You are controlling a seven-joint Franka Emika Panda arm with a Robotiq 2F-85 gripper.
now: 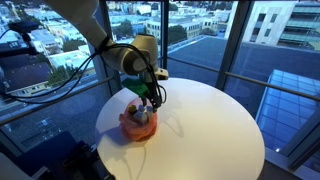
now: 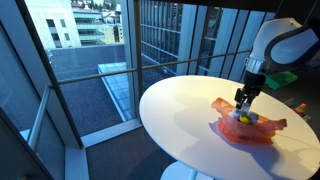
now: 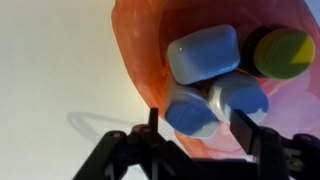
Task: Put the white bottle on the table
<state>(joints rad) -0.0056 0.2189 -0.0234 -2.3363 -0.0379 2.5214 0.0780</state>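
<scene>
In the wrist view the orange-red container (image 3: 135, 50) lies on the white table (image 3: 50, 70). It holds two white cylinders side by side. The nearer one is the white bottle (image 3: 190, 108), the other (image 3: 242, 95) touches it on the right. A boxy pale piece (image 3: 203, 52) and a yellow piece (image 3: 283, 52) lie behind them. My gripper (image 3: 198, 128) is open, low over the container, with one finger on each side of the nearer white cylinder. In both exterior views the gripper (image 1: 150, 100) (image 2: 241, 102) reaches down into the container (image 1: 138, 126) (image 2: 252, 130), and the bottle is too small to make out.
The round white table (image 1: 205, 125) (image 2: 180, 110) stands next to tall glass windows (image 1: 200, 30) (image 2: 90, 70). The container sits near the table's edge. A small orange-topped object (image 2: 298, 106) is beyond the table's edge. Cables (image 1: 40, 80) hang beside the arm.
</scene>
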